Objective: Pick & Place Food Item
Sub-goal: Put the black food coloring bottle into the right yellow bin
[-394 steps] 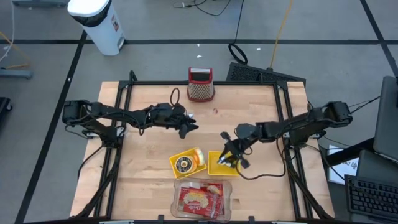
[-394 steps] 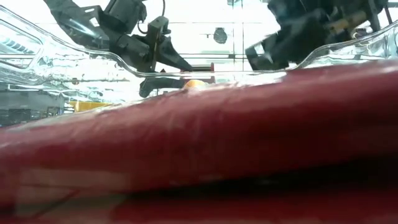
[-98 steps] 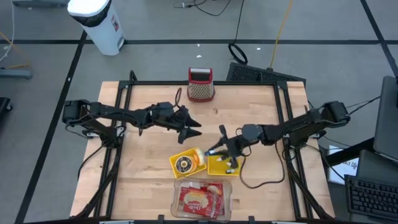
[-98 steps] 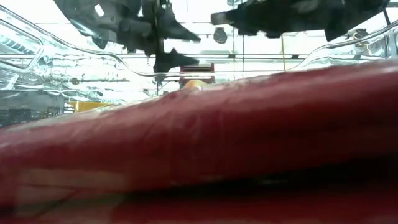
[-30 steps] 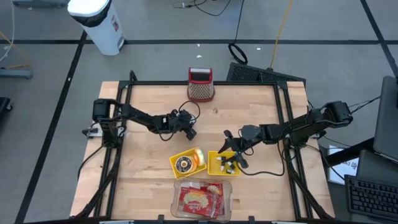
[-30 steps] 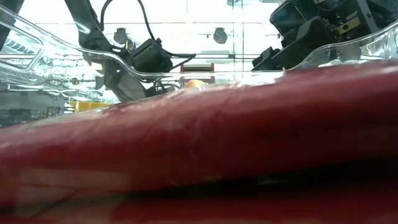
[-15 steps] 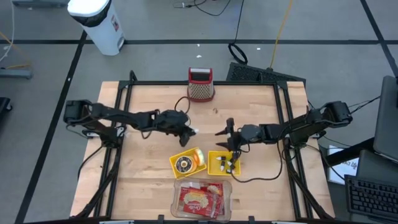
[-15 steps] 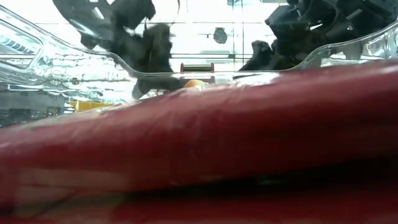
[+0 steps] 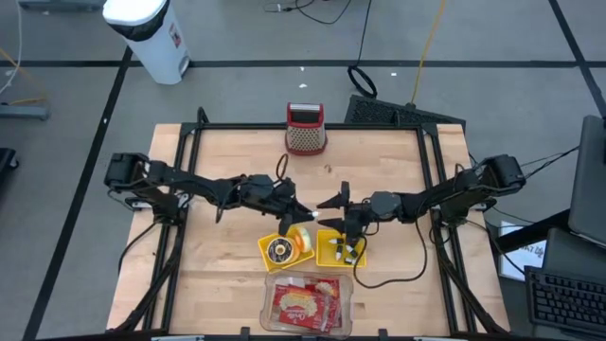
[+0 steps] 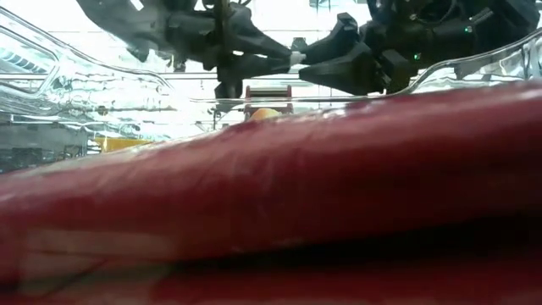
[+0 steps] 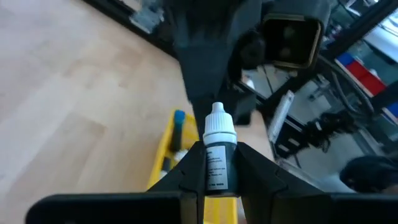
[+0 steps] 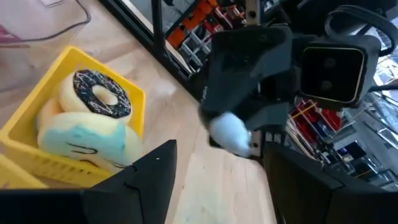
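My left gripper (image 9: 301,216) is shut on a small bottle (image 11: 216,163) with a white cap (image 11: 219,124) and a dark label. It hangs over the table's middle, just beyond two yellow bins. My right gripper (image 9: 331,204) stands open right opposite it, fingertips close to the cap (image 12: 230,134) but apart from it. The left yellow bin (image 9: 287,246) holds a toy doughnut (image 12: 99,93) and other toy food; the right yellow bin (image 9: 339,248) holds small items. In the low view the two grippers meet at the cap (image 10: 294,58). My left gripper pinches the bottle's body (image 11: 216,177), below the cap, between its two fingers (image 11: 186,177). The fingers lie nearly level and come from the table's left, along the bottle. The bottle is lifted clear, and its cap sticks out past the fingertips toward my right gripper.
A clear container (image 9: 308,303) with a red packet sits at the near edge and fills most of the low view. A red and silver grater stands at the far edge. Bare wood lies to either side of the bins.
My left gripper has closed on the bottle, risen a little, and gone toward the table's right. My right gripper has left the right yellow bin, rolled about its own line and now faces the bottle's cap.
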`<state>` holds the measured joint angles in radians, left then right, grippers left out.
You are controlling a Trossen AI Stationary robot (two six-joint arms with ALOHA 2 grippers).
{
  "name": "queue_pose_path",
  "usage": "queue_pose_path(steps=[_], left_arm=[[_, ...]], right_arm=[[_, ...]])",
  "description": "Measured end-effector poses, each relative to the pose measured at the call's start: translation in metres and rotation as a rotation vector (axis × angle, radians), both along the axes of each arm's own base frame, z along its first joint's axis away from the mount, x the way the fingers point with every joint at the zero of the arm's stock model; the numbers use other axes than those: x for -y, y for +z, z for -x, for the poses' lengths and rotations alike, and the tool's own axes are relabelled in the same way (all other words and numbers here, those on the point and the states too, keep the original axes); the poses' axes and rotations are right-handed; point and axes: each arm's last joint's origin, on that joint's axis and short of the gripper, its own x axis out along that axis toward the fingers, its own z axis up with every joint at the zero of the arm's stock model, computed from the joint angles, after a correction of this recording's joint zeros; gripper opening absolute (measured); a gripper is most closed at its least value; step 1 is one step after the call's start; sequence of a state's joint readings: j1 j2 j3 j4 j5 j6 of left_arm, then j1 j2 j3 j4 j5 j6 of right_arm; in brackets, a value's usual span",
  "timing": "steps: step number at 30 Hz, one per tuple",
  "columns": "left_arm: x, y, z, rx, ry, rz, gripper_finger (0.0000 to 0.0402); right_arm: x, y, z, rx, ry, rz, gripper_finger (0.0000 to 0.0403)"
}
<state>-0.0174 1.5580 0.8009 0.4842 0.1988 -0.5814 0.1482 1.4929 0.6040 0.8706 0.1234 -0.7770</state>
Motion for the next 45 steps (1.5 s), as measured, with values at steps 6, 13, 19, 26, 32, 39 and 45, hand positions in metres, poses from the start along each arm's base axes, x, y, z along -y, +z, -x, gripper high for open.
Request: queue_pose_path(steps=[6, 13, 19, 26, 32, 39, 45], left_arm=[[0.002, -0.001, -0.021, -0.003, -0.07, 0.02, 0.006], [0.0, 0.0, -0.025, -0.007, -0.087, 0.009, 0.0065], [0.0, 0.001, -0.024, 0.0, -0.108, 0.015, 0.006], [0.001, 0.001, -0.024, 0.0, -0.115, 0.021, 0.0069], [-0.008, 0.003, -0.024, 0.008, -0.118, 0.018, 0.0092], [-0.046, 0.02, -0.009, -0.007, -0.066, 0.057, 0.0144], [-0.059, 0.041, 0.007, 0.025, -0.005, -0.06, 0.0157]], right_arm=[[-0.004, 0.005, -0.006, 0.019, 0.031, 0.001, 0.0221], [-0.013, 0.005, -0.004, 0.022, 0.064, 0.025, 0.0192], [-0.015, 0.004, -0.004, 0.016, 0.069, 0.025, 0.0143], [-0.014, 0.004, -0.004, 0.005, 0.07, 0.018, 0.0071], [-0.016, 0.004, -0.003, 0.006, 0.065, 0.013, 0.0064], [-0.017, 0.0, -0.003, -0.035, 0.073, -0.058, 0.0064], [-0.021, 0.003, 0.003, -0.109, 0.135, -0.258, 0.0063]])
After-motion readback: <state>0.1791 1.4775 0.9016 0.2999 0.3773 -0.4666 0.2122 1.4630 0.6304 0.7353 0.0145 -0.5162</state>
